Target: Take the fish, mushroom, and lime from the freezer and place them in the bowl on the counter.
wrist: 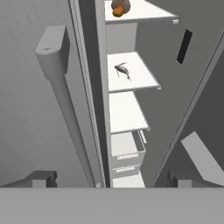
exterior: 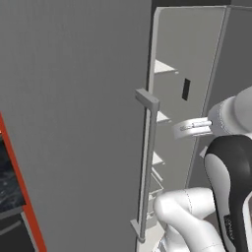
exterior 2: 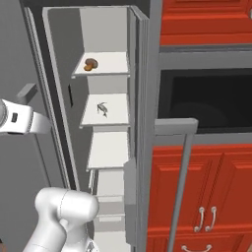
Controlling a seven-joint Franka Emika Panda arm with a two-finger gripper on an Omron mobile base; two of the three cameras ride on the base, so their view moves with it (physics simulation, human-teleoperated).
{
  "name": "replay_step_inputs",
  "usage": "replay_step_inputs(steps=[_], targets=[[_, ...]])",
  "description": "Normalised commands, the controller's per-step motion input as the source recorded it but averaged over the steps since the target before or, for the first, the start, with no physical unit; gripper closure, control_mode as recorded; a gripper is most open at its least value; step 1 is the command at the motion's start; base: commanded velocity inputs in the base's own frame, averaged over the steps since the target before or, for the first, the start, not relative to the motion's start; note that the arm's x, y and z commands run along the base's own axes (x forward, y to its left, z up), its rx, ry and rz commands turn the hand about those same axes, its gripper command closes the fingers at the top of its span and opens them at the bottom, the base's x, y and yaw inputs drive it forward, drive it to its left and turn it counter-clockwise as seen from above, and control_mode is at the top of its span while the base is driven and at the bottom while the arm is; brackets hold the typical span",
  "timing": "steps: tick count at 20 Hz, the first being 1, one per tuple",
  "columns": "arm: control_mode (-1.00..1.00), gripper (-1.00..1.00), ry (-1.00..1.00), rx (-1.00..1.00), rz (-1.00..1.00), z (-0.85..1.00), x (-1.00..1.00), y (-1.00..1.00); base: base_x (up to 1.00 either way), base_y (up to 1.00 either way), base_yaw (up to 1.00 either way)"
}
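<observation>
Nearest, the two-finger gripper [wrist: 107, 179] hangs at the gap of the freezer, its dark tips spread as wide as they go and holding nothing. Just beside it runs the long vertical grey bar handle [wrist: 65, 109] on the tall grey brushed-metal freezer [exterior: 74, 113], whose door stands partly ajar and shows the pale inner shelves.

Further in, the bare lower shelves come first. Above them, a small grey fish [wrist: 123, 71] lies near the middle of its pale shelf [wrist: 144, 83]. On the shelf above that, toward the far left corner, sits the small brown-orange domed mushroom [exterior 2: 91, 64].

The lime, the bowl and the counter I cannot place from here. To the right of the freezer stand red cabinets [exterior 2: 197, 172].

As I judge it, the fetching has barely begun: fish and mushroom are unmoved on their shelves, nothing is gripped, and all three items remain to be carried over.
</observation>
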Motion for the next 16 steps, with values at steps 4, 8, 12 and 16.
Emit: replay_step_inputs(steps=[4,8,12,16], targets=[[1.0,-1.0,0.0,0.0,0.0,0.0,0.0,0.0,0.35,-0.38,0.33],[1.0,-1.0,0.0,0.0,0.0,0.0,0.0,0.0,0.18,-0.49,0.3],[1.0,-1.0,0.0,0.0,0.0,0.0,0.0,0.0,0.21,-0.47,0.19],[-1.0,-1.0,-0.01,0.06,0.05,0.19,0.03,-0.45,0.0,0.0,0.0]])
